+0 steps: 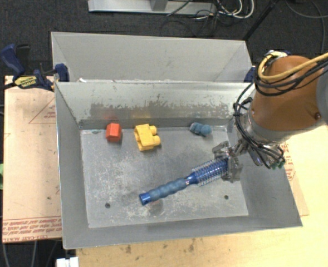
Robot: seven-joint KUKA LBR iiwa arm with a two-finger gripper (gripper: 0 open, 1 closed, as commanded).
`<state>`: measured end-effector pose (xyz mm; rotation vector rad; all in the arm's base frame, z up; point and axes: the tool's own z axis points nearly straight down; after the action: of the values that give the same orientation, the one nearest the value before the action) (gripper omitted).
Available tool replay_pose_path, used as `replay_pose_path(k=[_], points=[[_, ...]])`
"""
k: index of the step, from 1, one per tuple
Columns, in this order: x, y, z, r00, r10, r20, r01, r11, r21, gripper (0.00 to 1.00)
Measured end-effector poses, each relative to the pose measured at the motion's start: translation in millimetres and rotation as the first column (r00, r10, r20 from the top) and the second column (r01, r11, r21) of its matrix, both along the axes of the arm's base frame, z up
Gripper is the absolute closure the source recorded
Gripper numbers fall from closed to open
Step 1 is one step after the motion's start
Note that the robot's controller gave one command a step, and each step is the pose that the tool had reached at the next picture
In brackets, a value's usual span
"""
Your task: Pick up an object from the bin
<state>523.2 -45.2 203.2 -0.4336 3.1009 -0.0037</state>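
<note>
Lying slantwise on the floor of the grey bin [112, 178] is a blue hairbrush [181, 183], and that is the thing to watch. Its smooth handle points toward 8 o'clock and ends near the middle of the floor's front part. Its bristled head points toward 2 o'clock and reaches the right side of the floor. The gripper [229, 161] is right there at the 3 o'clock side of the bin, down low and touching or just beside the tip of the bristled head. Whether it is spread or clamped on the brush cannot be told from this angle, as dark wrist parts and cables crowd the spot. Above it, the arm's orange cover [283, 96] bulges over the bin's right rim.

Moving out, a small blue-grey lump [201, 128] sits at 11 o'clock from the gripper, close to the back wall. Farther along that wall, at 11 o'clock from the floor's centre, a yellow block [147, 137] rests flat. Just beside it, toward 9 o'clock, stands a small orange block [114, 132]. Both are well apart from the brush.
</note>
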Motion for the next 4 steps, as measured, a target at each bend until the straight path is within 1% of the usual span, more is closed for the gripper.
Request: replay_pose_path(k=[1,2,3,4], points=[[-1.7,0.9,-4.4,1.0,0.002,-0.008,-0.002,1.0,0.002,0.0],[0.2,68.5,-100.4,0.993,0.114,-0.016,-0.114,0.994,0.005,0.0],[30.2,67.1,-134.8,0.999,0.031,-0.009,-0.031,1.0,0.003,0.0],[29.7,67.0,-134.0,0.999,0.032,-0.01,-0.032,1.0,0.002,1.0]])
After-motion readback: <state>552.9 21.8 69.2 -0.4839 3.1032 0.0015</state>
